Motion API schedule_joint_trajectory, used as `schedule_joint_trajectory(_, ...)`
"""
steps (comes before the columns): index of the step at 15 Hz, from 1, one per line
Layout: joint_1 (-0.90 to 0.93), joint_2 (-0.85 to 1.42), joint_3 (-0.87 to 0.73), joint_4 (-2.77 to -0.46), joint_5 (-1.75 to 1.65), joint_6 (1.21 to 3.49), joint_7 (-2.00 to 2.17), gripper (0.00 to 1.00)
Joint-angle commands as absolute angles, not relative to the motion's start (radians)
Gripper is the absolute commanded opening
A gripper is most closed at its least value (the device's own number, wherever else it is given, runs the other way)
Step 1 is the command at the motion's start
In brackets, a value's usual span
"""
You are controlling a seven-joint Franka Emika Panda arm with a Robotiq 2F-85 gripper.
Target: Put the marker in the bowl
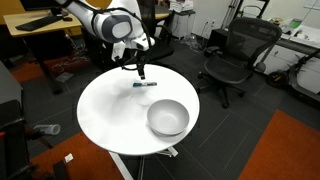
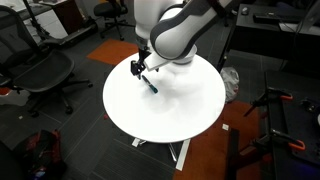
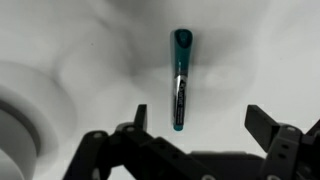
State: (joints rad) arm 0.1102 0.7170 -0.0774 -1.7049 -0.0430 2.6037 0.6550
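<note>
The marker [image 3: 180, 80], a thin dark pen with teal ends, lies flat on the round white table [image 1: 110, 115]. It also shows in both exterior views [image 1: 144, 85] [image 2: 151, 84]. My gripper [image 3: 200, 118] is open and hangs just above the marker, its fingers either side of the near end, not touching it; it shows in both exterior views [image 1: 141, 72] [image 2: 138, 68]. The light-grey bowl [image 1: 168, 118] stands upright on the table, apart from the marker; its rim shows at the left edge of the wrist view [image 3: 15, 130]. In one exterior view the arm partly hides the bowl.
Black office chairs stand around the table [image 1: 232, 55] [image 2: 45, 72]. A wooden desk [image 1: 40, 30] stands behind the arm. The floor is dark carpet with an orange patch [image 1: 285, 150].
</note>
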Motion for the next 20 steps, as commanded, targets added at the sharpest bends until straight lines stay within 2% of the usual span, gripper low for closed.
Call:
schedule_joint_trajectory(1,0.123,0.769,-0.097,-1.635,-0.002,2.594,0.644,1.00)
schedule_joint_trajectory(20,0.118,0.885,-0.117,-1.554,0.022,2.561,0.633,1.00)
